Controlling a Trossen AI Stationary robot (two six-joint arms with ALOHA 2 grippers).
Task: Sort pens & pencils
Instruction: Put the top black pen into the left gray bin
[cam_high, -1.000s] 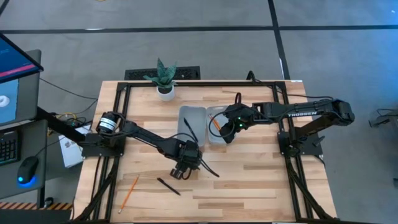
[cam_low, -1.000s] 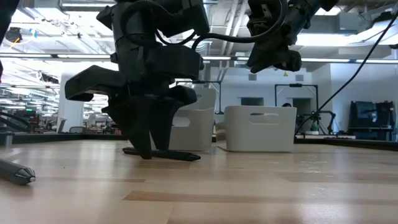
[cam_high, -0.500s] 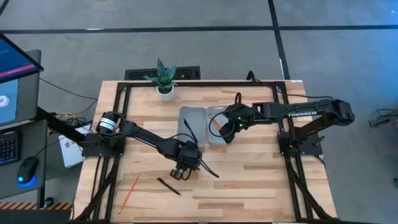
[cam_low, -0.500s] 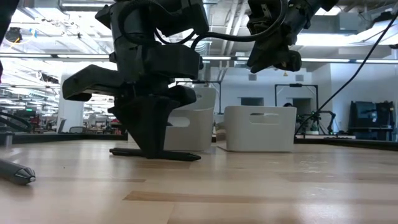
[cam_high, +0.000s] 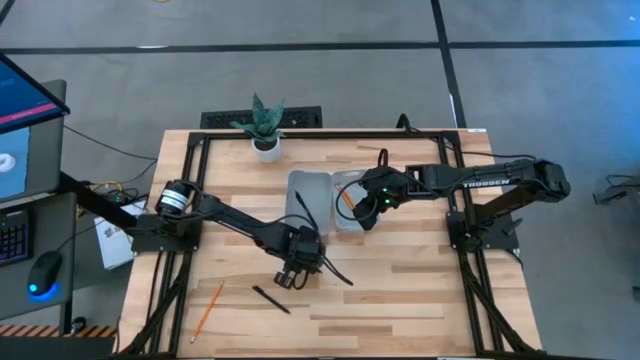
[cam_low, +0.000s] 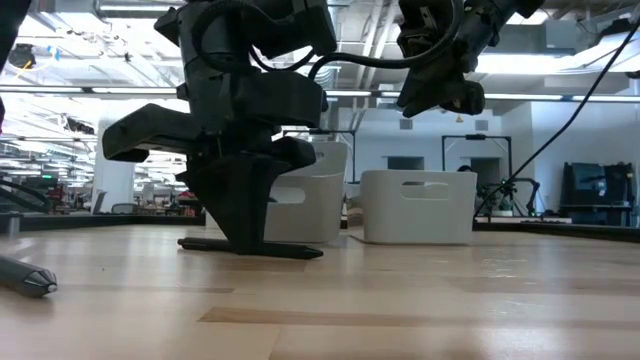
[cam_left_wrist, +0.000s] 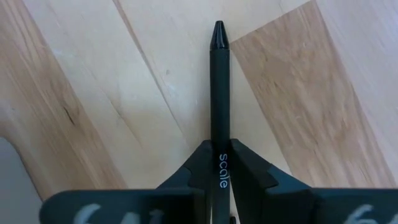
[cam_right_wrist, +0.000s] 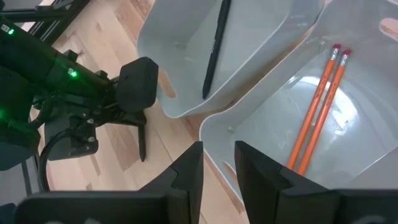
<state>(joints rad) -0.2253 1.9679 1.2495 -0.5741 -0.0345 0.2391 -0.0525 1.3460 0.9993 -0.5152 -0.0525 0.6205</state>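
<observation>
My two arms are matte black, built of slim tubes between chunky joints. The left arm (cam_high: 225, 215) carries a round silver-and-black motor cap near its base. The right arm (cam_high: 480, 180) bears white lettering along its link, with black cable looping off it and a green light glowing near its wrist.

in the left wrist view the black pen (cam_left_wrist: 218, 93) runs down between the left end effector (cam_left_wrist: 217, 165) fingers, and its rear part is cut off by the picture's bottom edge. in the low view another pen (cam_low: 25, 277) is cut off by the picture's edge, only its tip showing. in the right wrist view the two pencils (cam_right_wrist: 317, 106) in the bin have their pointed ends hidden behind the right end effector (cam_right_wrist: 217, 163).
</observation>
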